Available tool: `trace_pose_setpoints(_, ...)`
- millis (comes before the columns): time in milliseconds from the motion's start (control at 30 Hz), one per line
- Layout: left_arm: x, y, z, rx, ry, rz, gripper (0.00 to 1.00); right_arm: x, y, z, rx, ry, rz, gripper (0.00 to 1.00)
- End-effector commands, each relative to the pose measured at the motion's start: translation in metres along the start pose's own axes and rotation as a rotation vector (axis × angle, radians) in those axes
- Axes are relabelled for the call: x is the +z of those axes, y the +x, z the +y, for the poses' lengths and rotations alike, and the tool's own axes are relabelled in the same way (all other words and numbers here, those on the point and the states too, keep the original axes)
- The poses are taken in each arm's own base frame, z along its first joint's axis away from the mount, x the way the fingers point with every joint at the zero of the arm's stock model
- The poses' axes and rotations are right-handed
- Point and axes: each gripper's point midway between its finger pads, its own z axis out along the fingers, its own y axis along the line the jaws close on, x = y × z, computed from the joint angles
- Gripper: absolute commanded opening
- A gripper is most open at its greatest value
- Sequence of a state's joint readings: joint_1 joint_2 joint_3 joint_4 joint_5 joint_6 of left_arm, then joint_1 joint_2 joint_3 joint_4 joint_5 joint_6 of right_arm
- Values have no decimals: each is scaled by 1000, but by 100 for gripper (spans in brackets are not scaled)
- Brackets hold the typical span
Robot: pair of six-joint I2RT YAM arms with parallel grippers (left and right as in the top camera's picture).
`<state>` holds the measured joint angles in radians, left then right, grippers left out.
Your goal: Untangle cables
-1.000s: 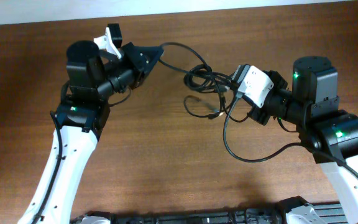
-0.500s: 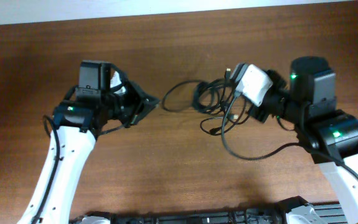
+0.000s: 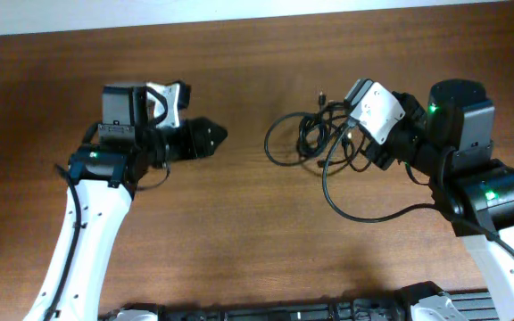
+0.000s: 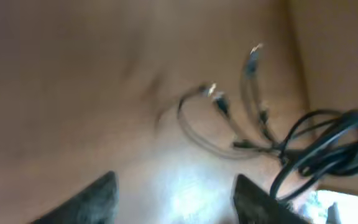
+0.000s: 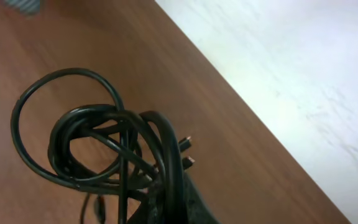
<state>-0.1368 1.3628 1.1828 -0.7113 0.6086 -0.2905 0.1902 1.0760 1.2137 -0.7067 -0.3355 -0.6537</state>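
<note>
The cables (image 3: 306, 138) are thin black cords bunched in a knot at centre right of the wooden table, with one loop (image 3: 364, 212) sticking out to the left. My right gripper (image 3: 344, 134) is shut on the knot, and the coils (image 5: 98, 146) hang from its dark fingers (image 5: 194, 202) in the right wrist view, two small plugs (image 5: 187, 152) sticking out. My left gripper (image 3: 214, 135) stands apart to the left of the bunch. Its fingers (image 4: 98, 199) are spread wide with nothing between them. Ahead of them lie the cables (image 4: 328, 146) and loose plug ends (image 4: 215, 94).
The table's far edge (image 3: 257, 22) meets a white wall behind both arms. A dark rail (image 3: 266, 312) runs along the front edge. Bare wood (image 3: 239, 223) lies between the two arms and in front of the cables.
My left gripper has let go of the cable end, opened, and dropped from the back toward the middle. The right gripper has drawn the bunch slightly right and back.
</note>
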Motion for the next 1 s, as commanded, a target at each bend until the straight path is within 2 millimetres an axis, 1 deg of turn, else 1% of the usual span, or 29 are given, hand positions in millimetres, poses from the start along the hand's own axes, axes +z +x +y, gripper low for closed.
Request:
trace_pose_setpoints(0, -7, -19, -50, 369, 260, -92, 80, -13, -21, 10, 1, -58, -88, 4)
trace_pose_setpoints(33, -13, -24, -66, 488, 343, -133, 89, -13, -23, 15, 2, -82, -102, 4)
trace_pose_setpoints(133, -19, -27, -82, 625, 419, -180, 99, -14, -28, 21, 1, -122, -131, 4)
trace_pose_setpoints(200, -21, -23, -92, 685, 464, -185, 100, -16, -32, 27, -8, -153, -155, 4)
trace_pose_setpoints(233, -20, -16, -102, 730, 503, -178, 100, -17, -35, 30, -11, -173, -170, 4)
trace_pose_setpoints(433, -8, 7, -130, 820, 567, -136, 99, -17, -37, 33, -11, -187, -182, 4)
trace_pose_setpoints(500, -5, 9, -131, 824, 552, -130, 100, -17, -37, 32, -11, -187, -182, 4)
trace_pose_setpoints(567, -3, 11, -130, 818, 542, -121, 89, -18, -37, 32, -11, -186, -182, 4)
trace_pose_setpoints(600, -2, 12, -130, 812, 542, -114, 87, -18, -37, 32, -11, -186, -182, 4)
trace_pose_setpoints(733, 0, 19, -124, 775, 524, -76, 83, -18, -37, 32, -12, -186, -182, 4)
trace_pose_setpoints(767, 1, 20, -122, 768, 516, -69, 79, -18, -37, 32, -12, -185, -183, 4)
trace_pose_setpoints(833, 2, 23, -118, 747, 503, -46, 78, -18, -38, 31, -14, -182, -187, 4)
trace_pose_setpoints(967, 3, 31, -120, 735, 515, -18, 73, -18, -43, 31, -24, -181, -209, 4)
